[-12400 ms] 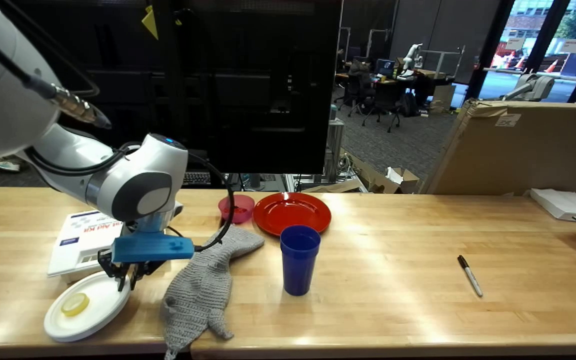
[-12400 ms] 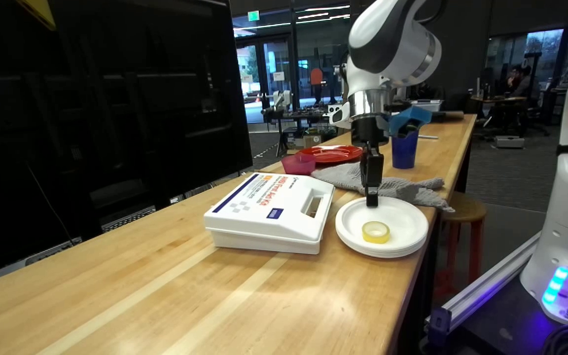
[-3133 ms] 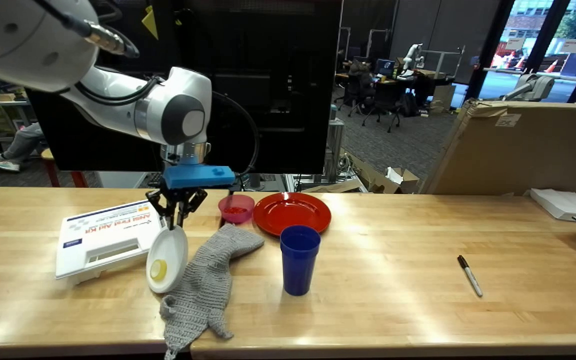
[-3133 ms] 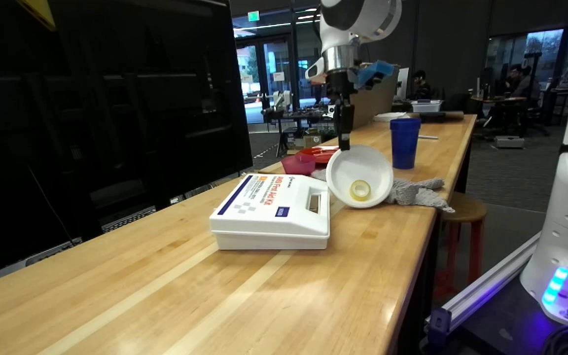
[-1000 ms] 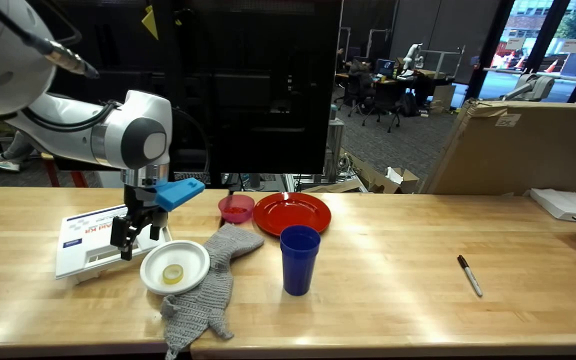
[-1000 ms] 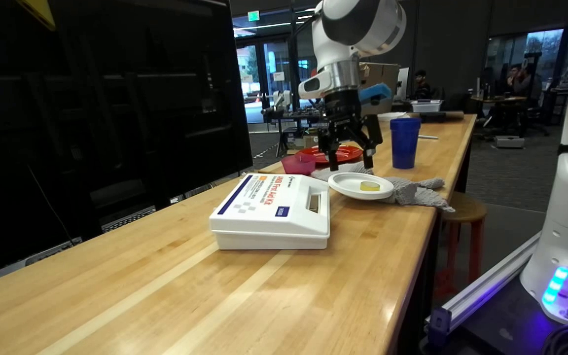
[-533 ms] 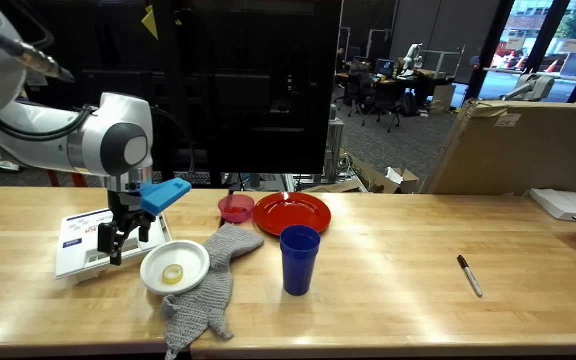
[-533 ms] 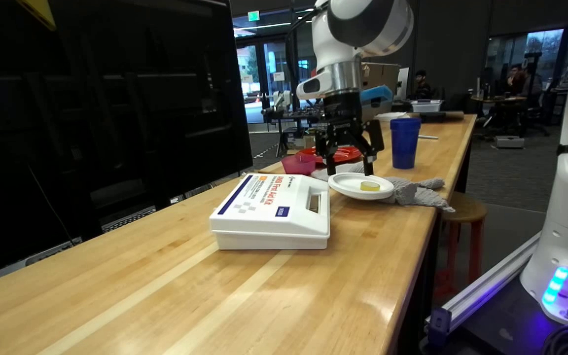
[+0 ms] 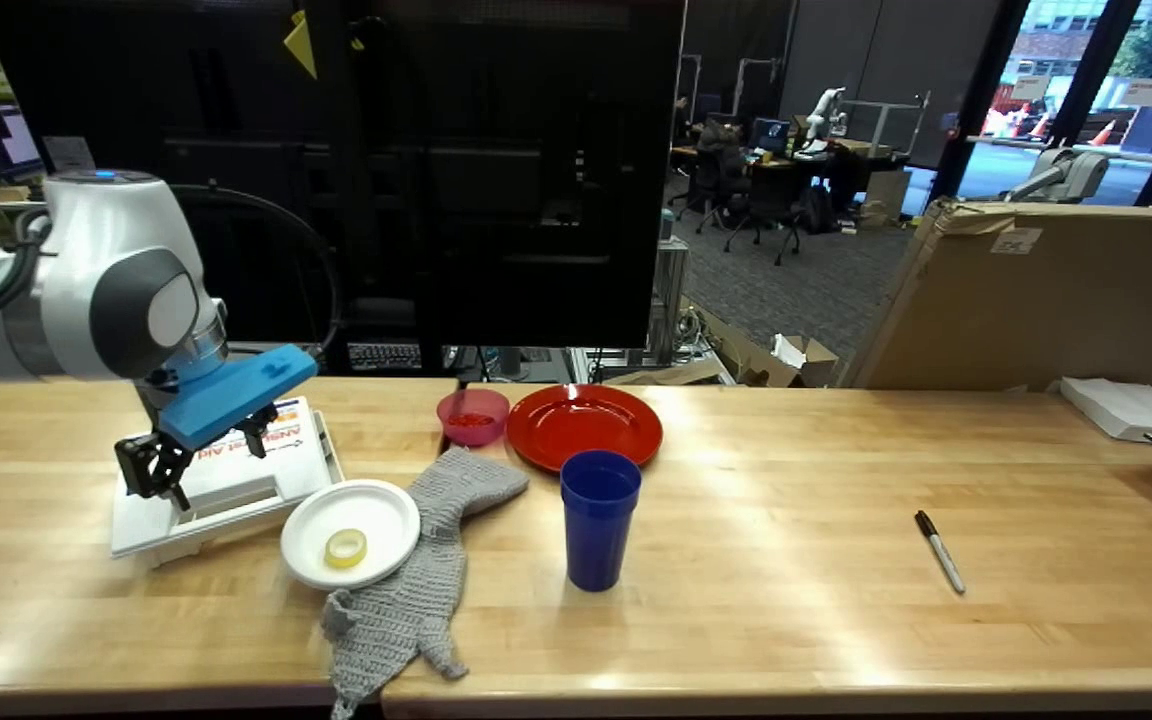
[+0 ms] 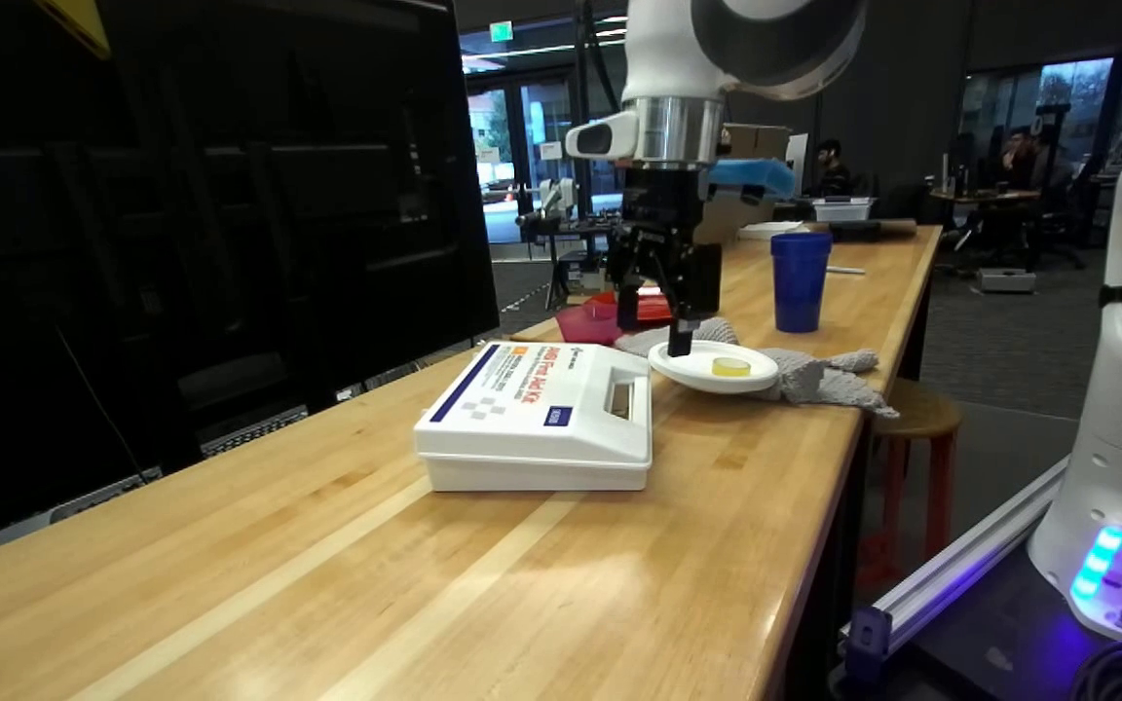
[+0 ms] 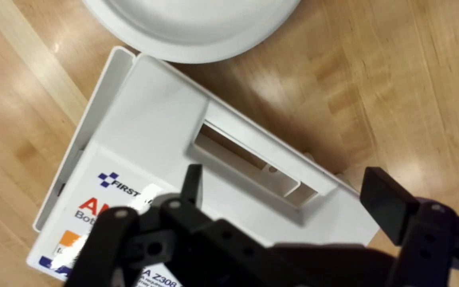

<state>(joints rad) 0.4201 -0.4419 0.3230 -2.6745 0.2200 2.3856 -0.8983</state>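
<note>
My gripper (image 9: 219, 476) stands open above the white first aid kit (image 10: 537, 428), with nothing held between its fingers. In the wrist view the kit's handle slot (image 11: 253, 163) lies below and between the spread fingertips. Beside the kit is a white plate (image 9: 391, 520), its far side overlapping a grey knitted cloth (image 9: 396, 610). On that plate sits a yellowish tape roll (image 9: 346, 548). The plate's rim (image 11: 197, 54) comes close to the kit's corner in the wrist view; whether they touch I cannot tell.
Behind the cloth are a pink bowl (image 9: 473, 418) with red bits and a red plate (image 9: 584, 425). A tall blue cup (image 9: 599, 520) stands in front of them. Farther right lie a marker (image 9: 940, 552) and white paper (image 9: 1136, 408). A dark screen (image 9: 336, 200) rises behind the table.
About three seconds ago the gripper held the plate tilted by its rim; since then it let go and the plate lies flatter. Over the last second the open gripper shifted away across the kit, turning.
</note>
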